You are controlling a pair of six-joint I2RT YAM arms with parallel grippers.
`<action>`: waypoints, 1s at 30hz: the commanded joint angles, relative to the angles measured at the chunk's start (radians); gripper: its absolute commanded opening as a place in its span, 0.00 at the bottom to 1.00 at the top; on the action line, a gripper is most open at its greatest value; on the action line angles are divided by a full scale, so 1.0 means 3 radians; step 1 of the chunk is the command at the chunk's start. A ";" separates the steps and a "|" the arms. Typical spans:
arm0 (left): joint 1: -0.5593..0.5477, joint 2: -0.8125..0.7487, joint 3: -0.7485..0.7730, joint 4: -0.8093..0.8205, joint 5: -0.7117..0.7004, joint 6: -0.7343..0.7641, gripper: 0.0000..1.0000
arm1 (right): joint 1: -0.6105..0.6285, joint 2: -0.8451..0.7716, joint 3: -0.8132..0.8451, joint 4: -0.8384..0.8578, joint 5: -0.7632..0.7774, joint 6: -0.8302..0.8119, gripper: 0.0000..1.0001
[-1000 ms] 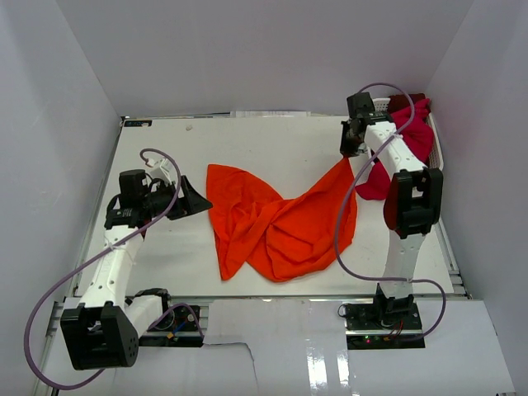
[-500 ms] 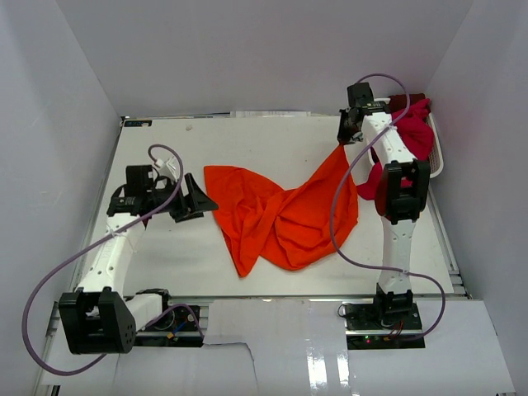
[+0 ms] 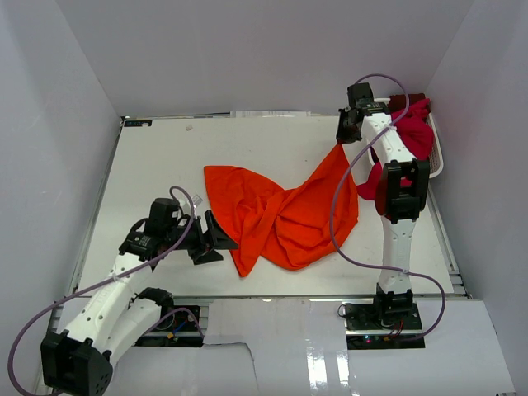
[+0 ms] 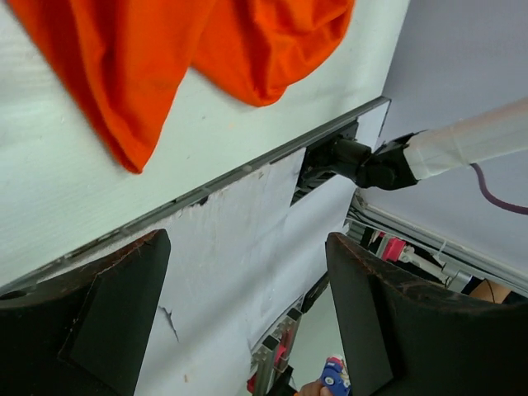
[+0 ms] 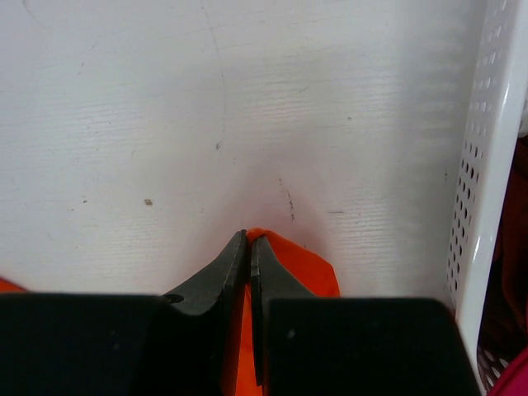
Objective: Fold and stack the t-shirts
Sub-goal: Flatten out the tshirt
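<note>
White tabletop (image 3: pixel 157 157) bears the crumpled orange t-shirt (image 3: pixel 280 219), one corner clamped in the right gripper (image 5: pixel 249 243). Spreading it flat looks like the current step; the gaping left gripper (image 3: pixel 221 237) should next grab the hem just ahead of it.

Bright, even light fills every view; the white table (image 3: pixel 165 157) carries only faint, soft shadows. Glare streaks the glossy panel (image 3: pixel 330 359) below the table's near edge. The fingers (image 4: pixel 107 322) of the left claw (image 4: pixel 246 247) look dark and slightly soft.
</note>
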 commanded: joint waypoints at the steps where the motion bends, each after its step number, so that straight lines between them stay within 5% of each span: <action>1: -0.0108 -0.0207 -0.0201 0.0008 -0.0275 -0.0385 0.87 | -0.0024 -0.0068 -0.0083 0.0198 -0.0018 -0.0009 0.08; 11: -0.0507 0.0053 -0.0335 -0.0018 -0.1113 -0.0482 0.88 | -0.0024 -0.0170 -0.0211 0.0280 -0.0023 -0.0029 0.08; 30: -0.0967 0.0973 -0.0437 0.0683 -0.1186 -0.0779 0.81 | -0.0024 -0.0134 -0.0247 0.0326 -0.0018 -0.0081 0.08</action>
